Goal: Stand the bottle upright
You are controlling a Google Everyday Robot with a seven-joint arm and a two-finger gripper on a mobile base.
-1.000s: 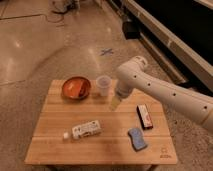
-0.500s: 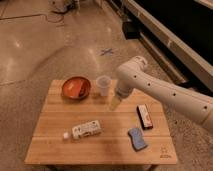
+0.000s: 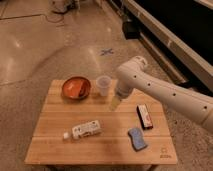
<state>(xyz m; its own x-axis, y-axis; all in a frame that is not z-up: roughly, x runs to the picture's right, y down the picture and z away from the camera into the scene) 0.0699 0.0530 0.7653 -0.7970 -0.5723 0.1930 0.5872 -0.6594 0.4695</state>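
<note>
**Robot arm poised over table, bottle lying on its side**

The gripper [image 3: 115, 103] hangs well above the wooden table [image 3: 55, 150] at centre frame, just below and right of the translucent cup [image 3: 103, 84]. Whether it is open or closed cannot be told, but the bottle [image 3: 86, 130] is plainly not in it. The bottle lies flat at lower left of centre, its cap toward the left edge, well apart from the gripper. A red bowl [image 3: 76, 87] sits at the table's upper left, a blue sponge [image 3: 136, 138] at lower right, and a dark bar-shaped object [image 3: 145, 116] just above the sponge. The task appears to be at the approach stage, with no grasp made. The next move likely calls for travelling down and left, closing across the bottle's body, then tipping it onto its base on bare wood.
</note>
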